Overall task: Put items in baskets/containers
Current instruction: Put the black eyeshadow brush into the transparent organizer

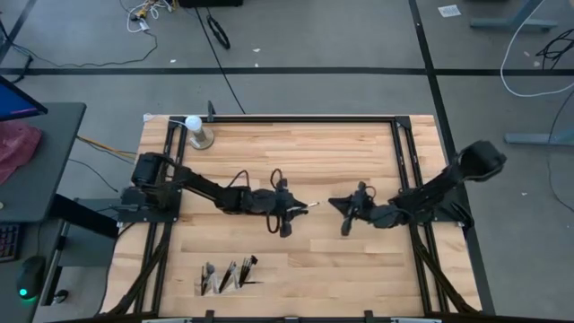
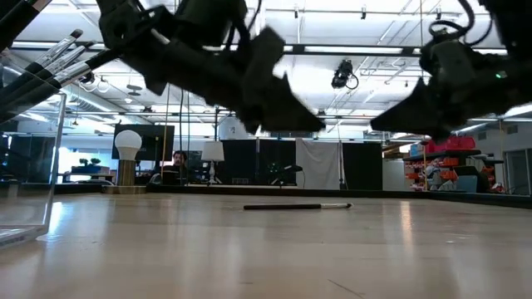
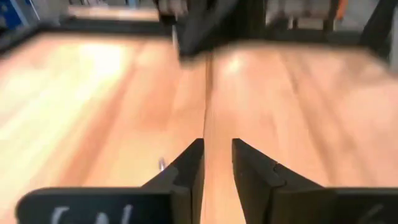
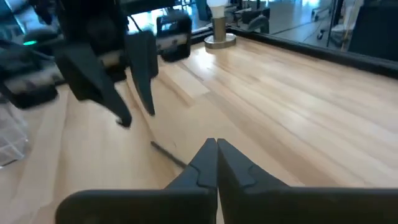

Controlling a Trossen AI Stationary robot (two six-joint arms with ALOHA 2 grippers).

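Note:
One thin dark makeup brush [image 1: 305, 206] with a pale tip lies flat on the wooden table near its middle; it also shows in the low view [image 2: 295, 206] and the right wrist view [image 4: 168, 153]. My left gripper [image 1: 287, 213] hangs open well above the brush, touching nothing. My right gripper [image 1: 345, 217] is shut and empty [image 4: 216, 149], hovering a little to the brush's right. The clear organizer [image 1: 224, 276] stands near the table's near edge, and several brushes [image 2: 58, 54] stick up out of it, slanting.
A white ball on a metal stand [image 1: 195, 127] sits at the far left corner of the table. Black frame rails [image 1: 408, 161] run along the table's sides. Bare wood [image 1: 323, 269] lies between the grippers and the near edge.

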